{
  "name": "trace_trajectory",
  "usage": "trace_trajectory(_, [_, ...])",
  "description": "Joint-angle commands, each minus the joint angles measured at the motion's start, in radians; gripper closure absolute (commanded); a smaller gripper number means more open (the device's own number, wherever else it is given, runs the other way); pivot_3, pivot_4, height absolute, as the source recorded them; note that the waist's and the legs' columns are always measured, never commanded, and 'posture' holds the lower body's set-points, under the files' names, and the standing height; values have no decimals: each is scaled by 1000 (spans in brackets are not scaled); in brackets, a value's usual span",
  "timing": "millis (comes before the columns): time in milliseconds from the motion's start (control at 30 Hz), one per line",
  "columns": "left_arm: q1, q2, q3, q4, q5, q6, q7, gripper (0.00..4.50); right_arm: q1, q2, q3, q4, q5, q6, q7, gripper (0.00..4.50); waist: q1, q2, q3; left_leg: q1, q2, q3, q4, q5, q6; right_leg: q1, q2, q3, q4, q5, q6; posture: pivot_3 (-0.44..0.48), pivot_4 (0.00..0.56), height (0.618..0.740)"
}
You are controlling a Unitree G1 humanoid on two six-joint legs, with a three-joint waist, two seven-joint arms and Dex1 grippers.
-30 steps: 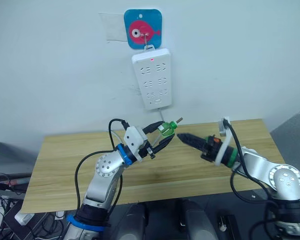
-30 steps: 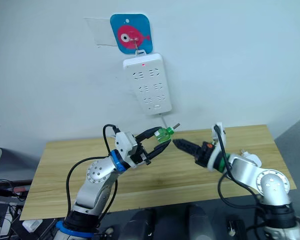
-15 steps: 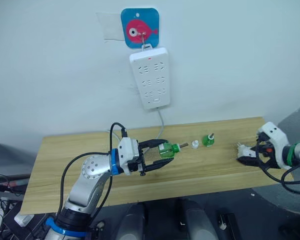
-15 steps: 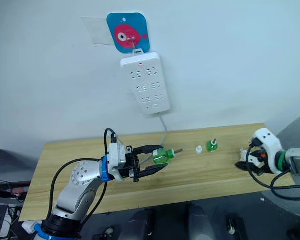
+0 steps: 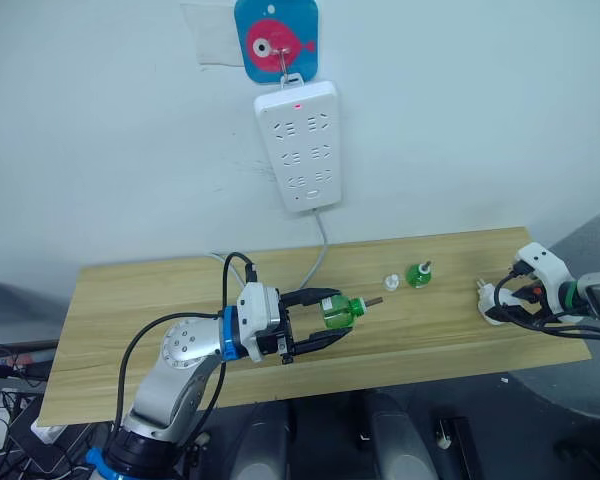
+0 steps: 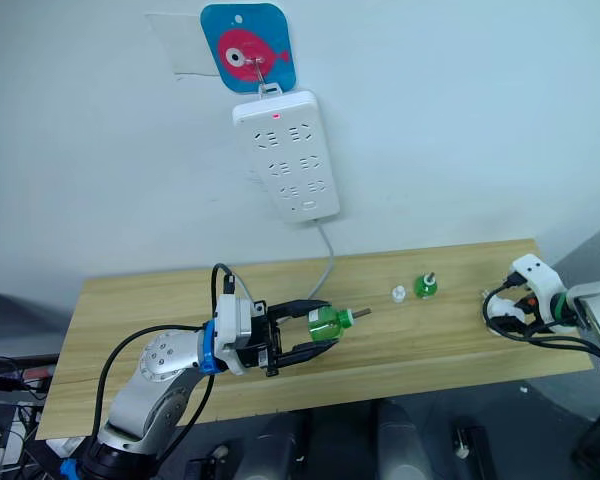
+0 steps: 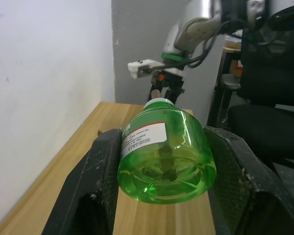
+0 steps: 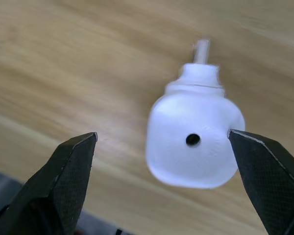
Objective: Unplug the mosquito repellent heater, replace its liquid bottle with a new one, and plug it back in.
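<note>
Right now the left tool (image 5: 325,322) is clamped on a green bottle (image 5: 337,311), one black finger on each side of its body, carrying it sideways above the surface (image 5: 130,300) with the wick end pointing away from the arm. Held like that, neck outward, it looks ready to be screwed into the heater, so I'd judge this to be the fresh bottle. A second, smaller green bottle (image 5: 417,275) stands upright on the surface beyond the left tool's tips, with a tiny white cap (image 5: 391,284) just beside it; probably the set-aside old one.

Over at the far end, the right tool (image 8: 164,147) hangs spread wide above the heater (image 8: 193,144), its fingers (image 8: 71,166) apart and touching nothing. The heater lies on the surface directly between those two tips, unplugged, vent hole facing the tool and its prong end pointing away. On the wall behind, the power strip (image 5: 302,146) hangs with a red light on, well apart from both tools.
</note>
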Motion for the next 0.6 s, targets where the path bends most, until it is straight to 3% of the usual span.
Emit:
trace_trajectory(33, [16,9,15,-69,-19,13,20,2284,-44,29,14,122,-81,-54,35,33,0,-1,1,0,0,0,0,0,0,0,0,0,0,0,-1,-19,347,740])
trace_trajectory(200, [55,29,19,-113,-28,34,25,2284,-94,63,13,231,-162,-120,81,33,2,-1,6,0,-1,-2,-2,0,0,0,-1,0,0,1,-2,19,368,740])
trace_trajectory(600, [48,38,23,-112,-33,52,29,2284,-130,87,-11,343,-272,-238,136,33,2,1,23,-1,-1,-1,-2,0,0,-1,-1,0,0,1,-2,14,368,740])
